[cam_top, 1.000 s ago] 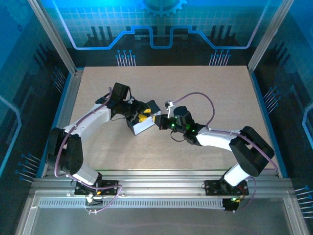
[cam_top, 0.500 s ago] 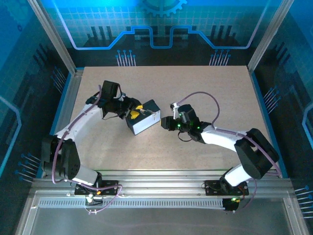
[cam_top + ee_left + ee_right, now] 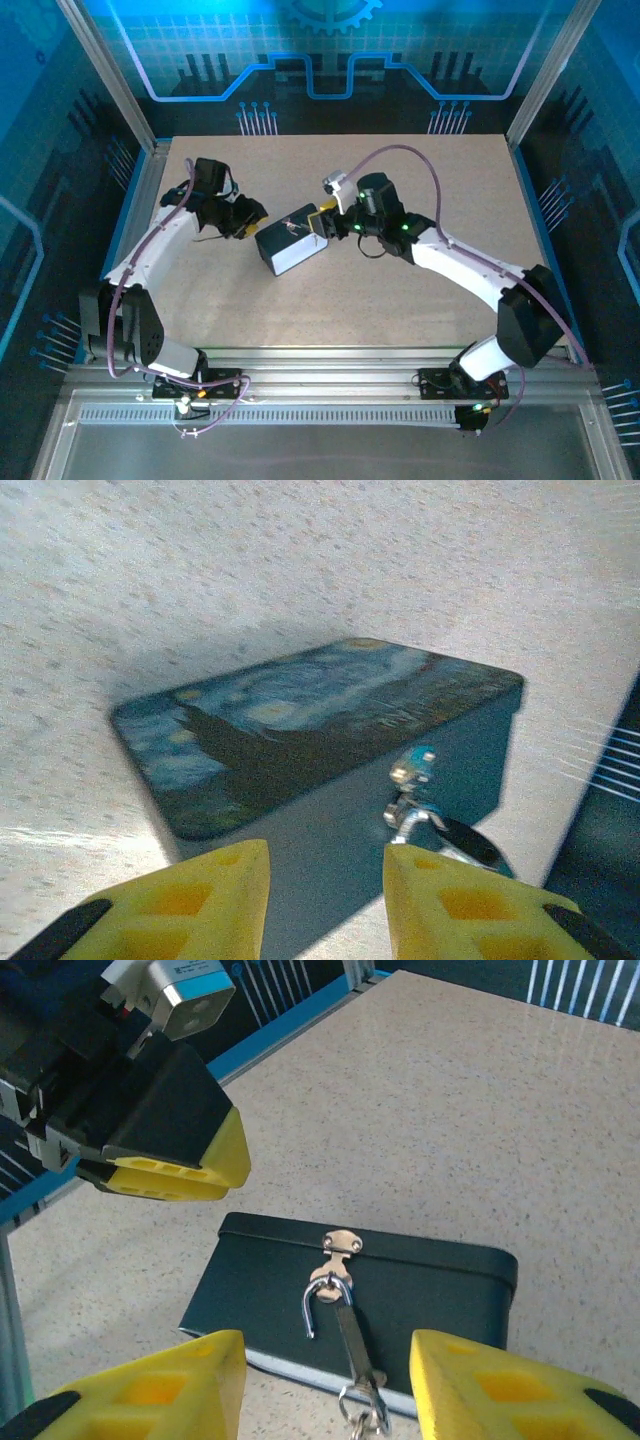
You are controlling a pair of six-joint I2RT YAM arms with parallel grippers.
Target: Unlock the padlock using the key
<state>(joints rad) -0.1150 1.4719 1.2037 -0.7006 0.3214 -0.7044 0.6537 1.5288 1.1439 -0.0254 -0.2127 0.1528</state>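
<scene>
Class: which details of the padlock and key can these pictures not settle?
- Key: in the right wrist view, cut off by the bottom edge.
- Padlock: in the left wrist view, blurred.
- Padlock again: in the top view, too small to read against the tin.

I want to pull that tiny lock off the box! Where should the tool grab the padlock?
Best grip the padlock by its slim dark body, pinching the two long sides, coming from above. It lies flat on the tin, and its thin shackle is hooked on the clasp, too fine to pinch.
</scene>
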